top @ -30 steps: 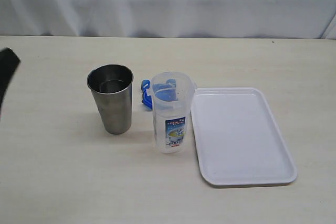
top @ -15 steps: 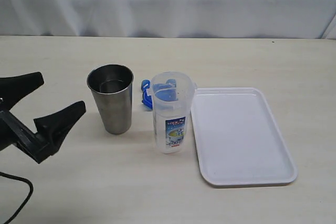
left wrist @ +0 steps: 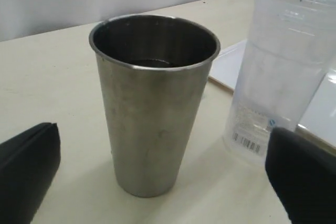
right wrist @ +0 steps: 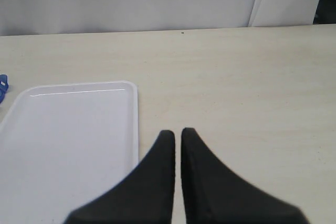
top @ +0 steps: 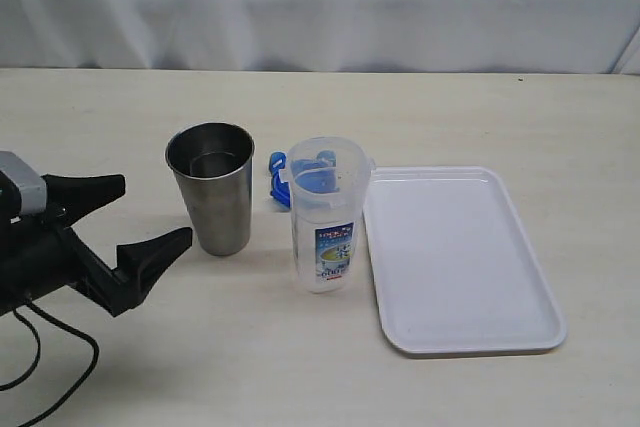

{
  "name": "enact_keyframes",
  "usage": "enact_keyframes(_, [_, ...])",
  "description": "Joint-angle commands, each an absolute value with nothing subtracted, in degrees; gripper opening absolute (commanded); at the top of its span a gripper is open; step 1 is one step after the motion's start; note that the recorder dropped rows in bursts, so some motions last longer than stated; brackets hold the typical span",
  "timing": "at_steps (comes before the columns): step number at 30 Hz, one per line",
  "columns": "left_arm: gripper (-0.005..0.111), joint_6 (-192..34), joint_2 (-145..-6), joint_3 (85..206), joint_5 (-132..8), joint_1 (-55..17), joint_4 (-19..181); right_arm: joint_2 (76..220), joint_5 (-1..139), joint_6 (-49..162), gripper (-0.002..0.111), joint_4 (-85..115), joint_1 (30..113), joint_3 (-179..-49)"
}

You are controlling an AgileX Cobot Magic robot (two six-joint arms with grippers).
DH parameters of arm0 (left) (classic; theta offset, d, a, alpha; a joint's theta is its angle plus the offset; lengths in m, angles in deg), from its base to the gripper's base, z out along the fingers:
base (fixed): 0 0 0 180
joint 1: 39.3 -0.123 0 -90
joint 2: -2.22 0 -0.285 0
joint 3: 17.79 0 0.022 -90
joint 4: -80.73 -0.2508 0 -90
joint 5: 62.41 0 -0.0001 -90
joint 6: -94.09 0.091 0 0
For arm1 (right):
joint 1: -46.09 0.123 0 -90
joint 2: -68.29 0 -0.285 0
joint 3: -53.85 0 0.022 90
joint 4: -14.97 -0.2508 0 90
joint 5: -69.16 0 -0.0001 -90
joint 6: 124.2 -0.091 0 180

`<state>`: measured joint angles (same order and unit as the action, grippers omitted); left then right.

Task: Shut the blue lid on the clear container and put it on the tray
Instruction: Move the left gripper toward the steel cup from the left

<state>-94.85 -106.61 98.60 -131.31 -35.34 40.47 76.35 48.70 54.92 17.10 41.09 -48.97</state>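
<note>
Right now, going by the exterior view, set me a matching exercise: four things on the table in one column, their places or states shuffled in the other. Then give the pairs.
Things:
1. steel cup
2. clear container
3. tray
4. blue lid

Places or states:
A. white, flat, farthest right
B. partly hidden behind the clear container
C. closest to the open left hand
D. upright, lidless, printed label on its side

Pairs: 1-C, 2-D, 3-A, 4-B.

Lab tabletop (top: 480, 107) with white backdrop (top: 320, 7)
</note>
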Motion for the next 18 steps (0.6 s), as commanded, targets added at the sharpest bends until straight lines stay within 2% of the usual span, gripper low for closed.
enact_keyframes(1, [0.100, -94.7, -110.0, 101.3, -132.4, -35.5, 39.3, 76.1, 49.4, 54.9, 0.005, 17.1, 40.9, -48.9])
enact_keyframes(18, [0.100, -89.3, -110.9, 101.9, -132.4, -35.3, 35.1, 76.1, 49.4, 54.9, 0.005, 17.1, 40.9, -48.9])
